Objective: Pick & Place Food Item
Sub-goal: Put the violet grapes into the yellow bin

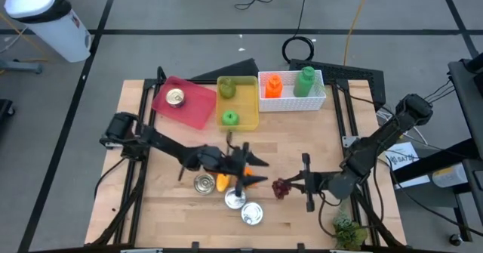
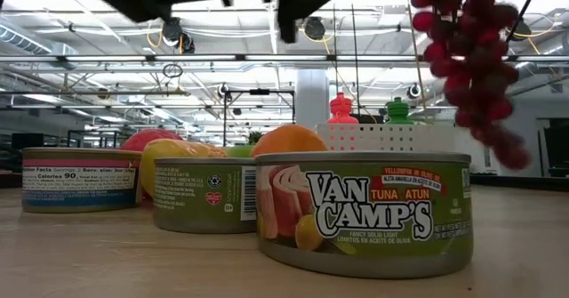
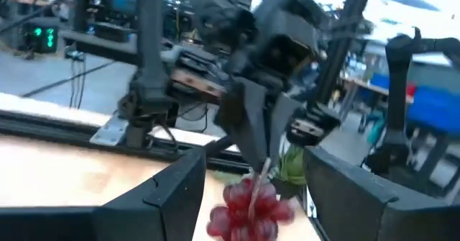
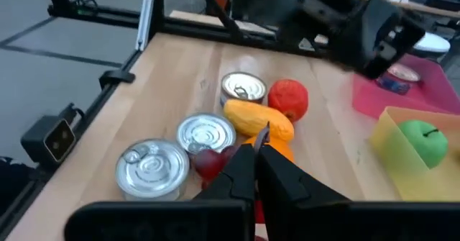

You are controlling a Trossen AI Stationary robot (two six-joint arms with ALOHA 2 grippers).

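Grapes (image 1: 281, 187) are held off the surface (image 1: 302, 143) by the right gripper (image 1: 290, 186), jaws closed on the stem; in the low view the bunch (image 2: 468, 62) is seen hanging in the air, and in the left wrist view the grapes (image 3: 248, 211) are seen dangling under the right gripper (image 3: 257, 170). The left gripper (image 1: 259, 171) is placed over the middle of the surface, jaws spread wide, nothing held, just beside the fruit pile. Three cans are grouped near the front edge: can one (image 1: 203, 183), can two (image 1: 235, 199), can three (image 1: 252, 214). An orange (image 1: 222, 182) is seen between the cans, under the left arm. In the right wrist view a yellow fruit (image 4: 259, 119) and a red fruit (image 4: 288, 98) are shown next to the cans. A red tray (image 1: 198, 106) with a can (image 1: 175, 97) on it is located at the back left. A yellow bin (image 1: 243, 102) with a green apple and a darker green fruit is just beside the tray. A white basket (image 1: 317, 102) holding an orange bottle (image 1: 273, 85) and a green bottle (image 1: 305, 81) is touching the bin's far side. A green leafy item (image 1: 348, 230) is seen at the front right corner
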